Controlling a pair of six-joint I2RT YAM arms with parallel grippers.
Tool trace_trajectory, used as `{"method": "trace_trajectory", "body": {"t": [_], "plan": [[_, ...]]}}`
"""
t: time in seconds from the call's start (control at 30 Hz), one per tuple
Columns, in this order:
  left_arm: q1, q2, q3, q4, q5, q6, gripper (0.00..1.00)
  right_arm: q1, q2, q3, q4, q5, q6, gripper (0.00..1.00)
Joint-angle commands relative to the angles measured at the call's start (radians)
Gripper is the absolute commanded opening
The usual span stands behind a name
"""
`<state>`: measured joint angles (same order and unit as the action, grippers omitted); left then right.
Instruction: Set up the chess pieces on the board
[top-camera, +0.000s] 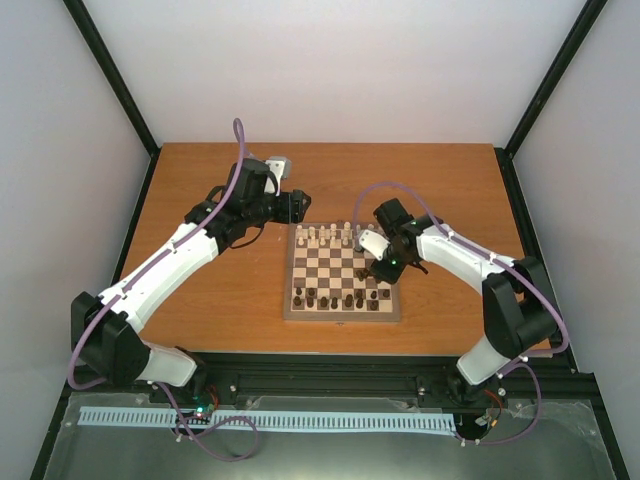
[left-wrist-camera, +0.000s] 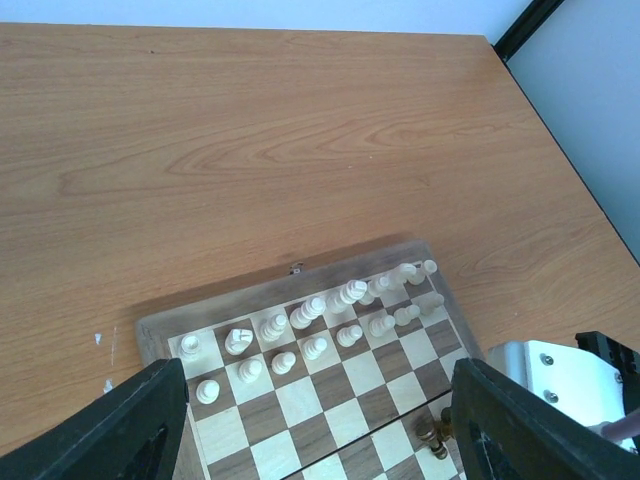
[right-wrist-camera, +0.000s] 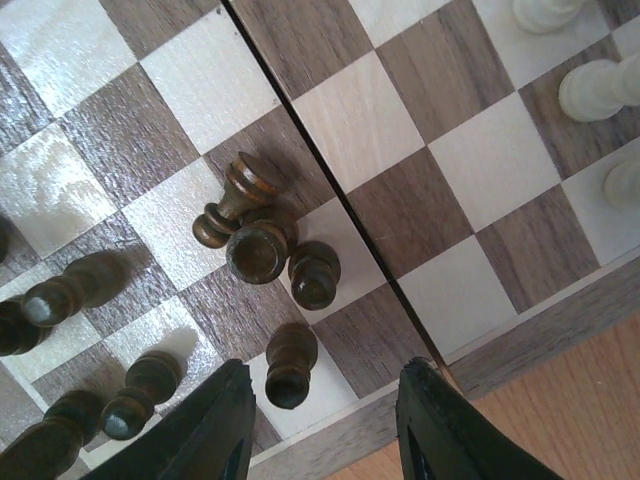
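The chessboard (top-camera: 342, 272) lies mid-table. Cream pieces (top-camera: 330, 237) fill its two far rows; they also show in the left wrist view (left-wrist-camera: 315, 330). Dark brown pieces (top-camera: 340, 299) stand along the near rows. My right gripper (top-camera: 382, 268) hovers open and empty over the board's right side. In the right wrist view its fingers (right-wrist-camera: 225, 425) frame an upright dark pawn (right-wrist-camera: 290, 362) by the board's edge. Beyond it sits a cluster of dark pieces (right-wrist-camera: 262, 243), one lying on its side. My left gripper (top-camera: 297, 205) is open and empty behind the board's far left corner.
The wooden table (top-camera: 200, 200) ends at black frame posts and white walls. A small grey camera mount sits on the left gripper. The right arm's white link (left-wrist-camera: 560, 380) shows in the left wrist view.
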<state>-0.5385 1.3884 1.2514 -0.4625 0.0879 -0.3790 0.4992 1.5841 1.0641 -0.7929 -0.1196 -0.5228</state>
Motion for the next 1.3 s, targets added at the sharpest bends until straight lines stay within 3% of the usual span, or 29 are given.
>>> {"method": "trace_trajectory", "body": {"t": [0.0,0.4,0.63,0.9,1.27], "plan": [[0.006,-0.015,0.028,0.031,0.020,-0.015,0.75,0.004,0.028,-0.008,0.001,0.004,0.015,0.38],[0.006,-0.008,0.029,0.027,0.032,-0.008,0.75,0.004,0.064,-0.003,-0.002,-0.026,0.017,0.20],[0.006,-0.004,0.031,0.027,0.041,-0.010,0.74,0.004,0.006,0.009,-0.020,-0.024,0.017,0.08],[0.010,-0.017,0.030,0.027,0.024,-0.010,0.74,0.032,-0.055,0.070,-0.076,-0.169,-0.017,0.07],[0.017,-0.023,0.029,0.028,0.028,-0.009,0.74,0.141,0.052,0.127,-0.071,-0.176,-0.037,0.07]]}}
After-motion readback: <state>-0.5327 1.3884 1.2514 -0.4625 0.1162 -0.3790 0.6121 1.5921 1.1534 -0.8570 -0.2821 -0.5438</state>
